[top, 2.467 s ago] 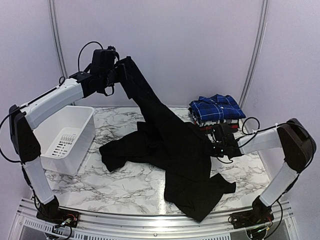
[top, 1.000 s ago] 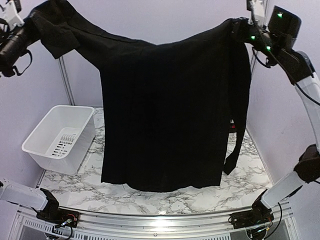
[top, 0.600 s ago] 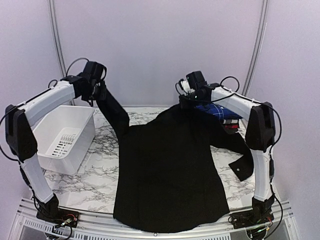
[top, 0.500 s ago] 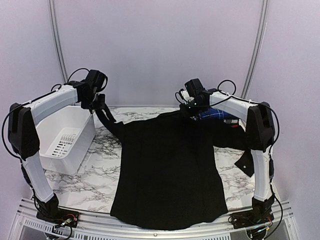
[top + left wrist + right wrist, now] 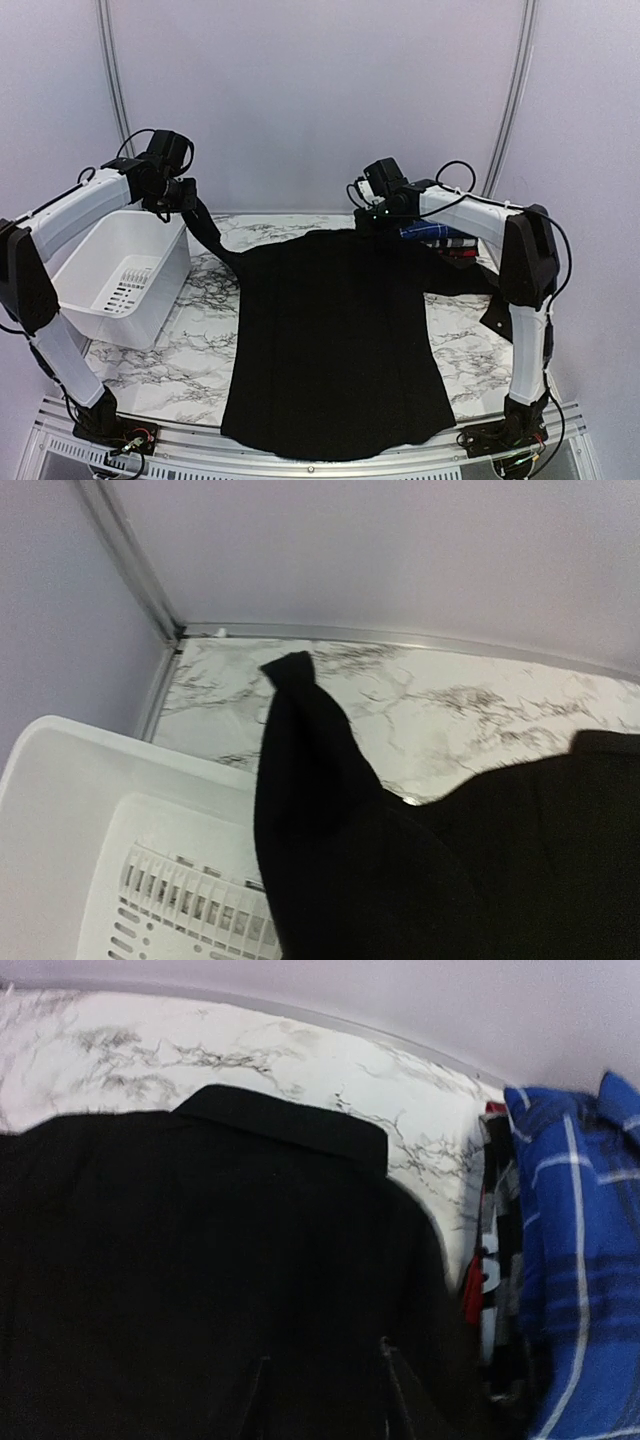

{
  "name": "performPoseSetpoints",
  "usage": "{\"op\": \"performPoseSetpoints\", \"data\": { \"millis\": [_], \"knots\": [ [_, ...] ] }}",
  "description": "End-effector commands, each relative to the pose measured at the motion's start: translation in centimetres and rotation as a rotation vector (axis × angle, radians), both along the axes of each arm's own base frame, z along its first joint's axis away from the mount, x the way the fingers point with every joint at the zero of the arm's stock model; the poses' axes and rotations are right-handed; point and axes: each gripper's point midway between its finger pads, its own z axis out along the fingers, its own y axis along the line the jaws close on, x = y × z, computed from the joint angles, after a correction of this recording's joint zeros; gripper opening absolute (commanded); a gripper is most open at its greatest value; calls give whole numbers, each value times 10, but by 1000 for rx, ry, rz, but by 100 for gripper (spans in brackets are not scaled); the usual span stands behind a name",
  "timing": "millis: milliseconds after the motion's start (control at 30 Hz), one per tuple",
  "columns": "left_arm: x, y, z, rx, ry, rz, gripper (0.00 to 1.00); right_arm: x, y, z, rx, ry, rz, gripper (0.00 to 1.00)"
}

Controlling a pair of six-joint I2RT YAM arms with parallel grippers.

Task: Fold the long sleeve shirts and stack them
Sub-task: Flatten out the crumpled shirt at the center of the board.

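Note:
The black long-sleeve shirt [image 5: 330, 340] lies spread back-up on the marble table, its hem hanging over the near edge. My left gripper [image 5: 188, 203] is shut on its left sleeve end, holding it raised at the back left. In the left wrist view the cloth [image 5: 400, 880] hides the fingers. My right gripper [image 5: 372, 220] is opening at the right shoulder beside the collar [image 5: 285, 1120], low over the table. The right sleeve [image 5: 492, 312] trails to the table's right edge. The folded plaid stack [image 5: 440, 238], blue-and-white on top [image 5: 580, 1260], sits behind the right arm.
A white plastic basket [image 5: 100, 270] stands at the left of the table, just under my left arm; it also shows in the left wrist view [image 5: 80, 810]. The back wall rail [image 5: 400, 638] runs close behind both grippers.
The shirt was held high and spread between both grippers, then brought down onto the table. In the last half second both grippers sank a little and the left moved leftwards.

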Motion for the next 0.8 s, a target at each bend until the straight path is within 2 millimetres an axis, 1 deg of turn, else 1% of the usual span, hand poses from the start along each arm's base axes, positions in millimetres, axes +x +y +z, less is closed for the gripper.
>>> {"op": "performPoseSetpoints", "data": {
  "millis": [0,67,133,200,267,333,367,433,533,600,667,700,733,767],
  "knots": [
    [-16,-75,-2,-95,22,-363,0,-2,19,28,27,-67,9,48],
    [-31,-109,-11,-74,46,-484,0,-9,23,43,57,-90,17,56],
    [-47,-140,-26,-95,83,-584,0,-17,27,58,90,-114,25,60],
    [-65,-168,-41,-129,117,-664,0,-28,28,71,131,-135,33,61],
    [-89,-199,-54,-179,144,-769,0,-40,26,81,182,-146,40,62],
    [-113,-226,-69,-206,178,-870,0,-56,27,85,251,-148,65,62],
    [-122,-236,-78,-206,198,-899,0,-63,27,85,283,-143,75,62],
    [-134,-245,-100,-210,254,-922,0,-80,28,83,330,-123,108,62],
    [-139,-249,-124,-238,309,-912,0,-103,35,67,361,-87,171,63],
    [-140,-251,-133,-249,331,-909,3,-117,39,51,352,-59,203,63],
    [-140,-252,-137,-251,337,-902,6,-130,41,32,337,-21,224,63],
    [-140,-251,-139,-250,341,-892,9,-136,42,25,334,-4,234,63],
    [-139,-250,-141,-249,344,-881,11,-142,45,21,334,8,244,63],
    [-138,-249,-142,-250,345,-861,15,-149,49,17,335,17,258,63]
  ]
}}
